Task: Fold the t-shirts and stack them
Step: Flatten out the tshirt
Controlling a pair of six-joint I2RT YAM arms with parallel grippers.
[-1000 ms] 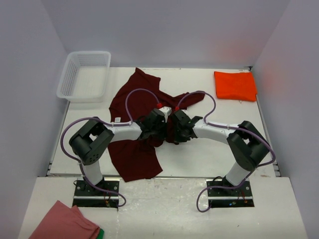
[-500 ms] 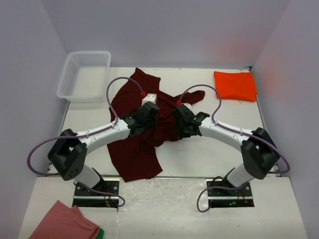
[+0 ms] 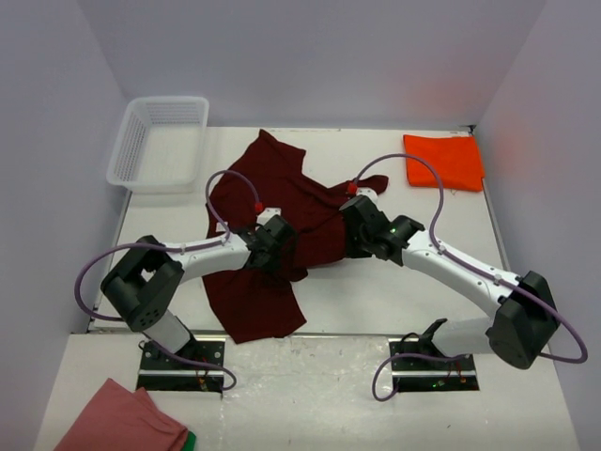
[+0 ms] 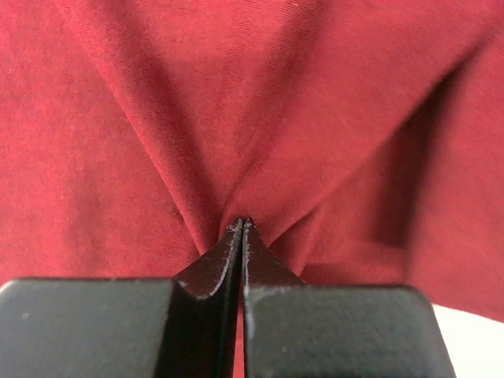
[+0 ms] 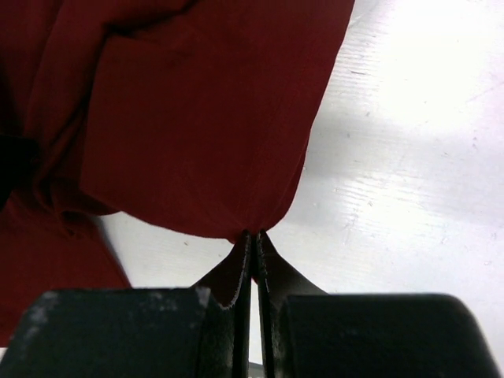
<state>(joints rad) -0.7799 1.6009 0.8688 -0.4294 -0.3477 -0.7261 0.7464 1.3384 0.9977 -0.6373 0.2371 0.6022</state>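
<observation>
White table [image 3: 357,296]: left gripper [image 4: 242,224], right gripper [image 5: 253,234] pinched shut on maroon shirt [image 3: 272,174]; flattening step; next, likely pull toward 9 and 3 o'clock.

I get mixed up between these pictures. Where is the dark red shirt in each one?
Top view: maroon shirt spread mid-table, between both arms.
Left wrist: fills nearly everything, pinched by the left tool.
Right wrist: upper left, corner pinched by the right tool.
Shared landmark: the white table beneath it.
</observation>
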